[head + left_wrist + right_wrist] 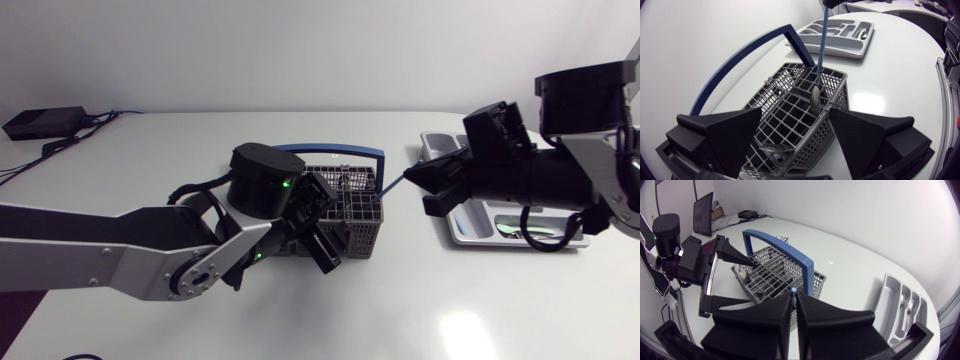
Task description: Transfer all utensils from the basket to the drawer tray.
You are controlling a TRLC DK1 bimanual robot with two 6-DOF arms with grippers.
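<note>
Head view: right gripper (410,180) clamps a blue-handled utensil (390,188) standing tilted in the basket (362,212); left gripper (319,222) squeezes the basket's sides.

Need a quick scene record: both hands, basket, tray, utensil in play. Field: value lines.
left hand: shut on basket, one finger against each side of its near end
right hand: shut on the handle tip of the blue-handled utensil
blue-handled utensil: leaning, metal end down in the basket
basket: between the arms; another metal utensil inside
drawer tray: to the right of the basket, cutlery already in it
</note>
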